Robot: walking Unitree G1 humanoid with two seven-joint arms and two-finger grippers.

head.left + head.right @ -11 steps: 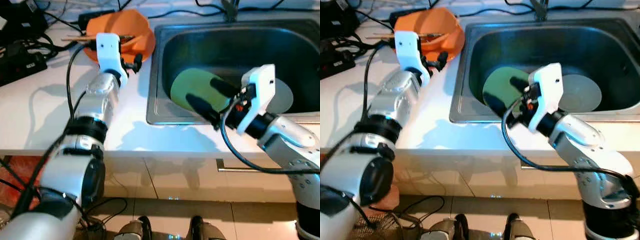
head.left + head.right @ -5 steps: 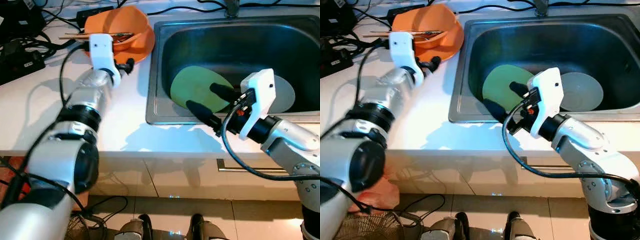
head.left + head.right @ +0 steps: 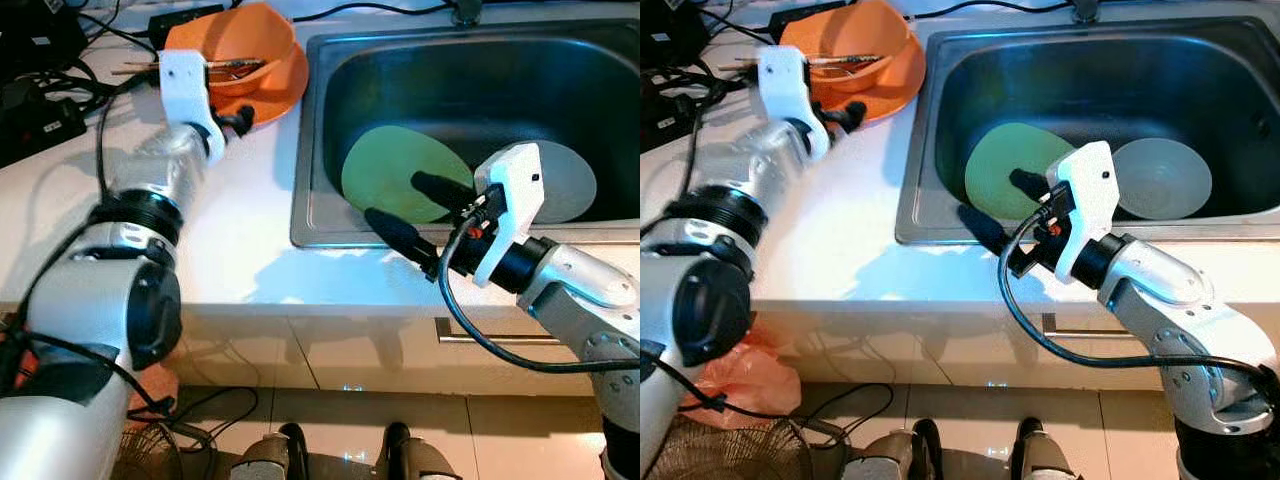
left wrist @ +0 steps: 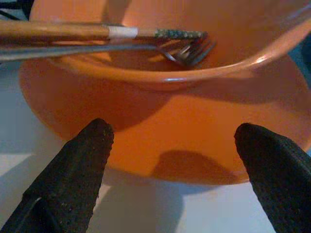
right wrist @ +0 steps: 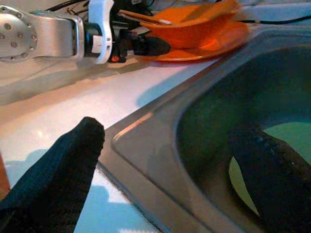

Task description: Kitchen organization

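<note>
Basically nothing organized yet: green plate (image 3: 395, 176) and grey plate (image 3: 565, 182) lie in the sink (image 3: 312, 120). Left pincer (image 3: 237, 121) spread wide, just short of the orange bowl (image 3: 228, 45) and orange plate (image 4: 165, 141) on the counter (image 3: 250, 210); right pincer (image 3: 415, 215) spread, empty, straddling the sink rim.

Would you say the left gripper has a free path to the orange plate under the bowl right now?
Probably yes. The left gripper is open, its fingers spread just short of the orange plate, level with its rim on the white counter, and nothing lies between them.
</note>
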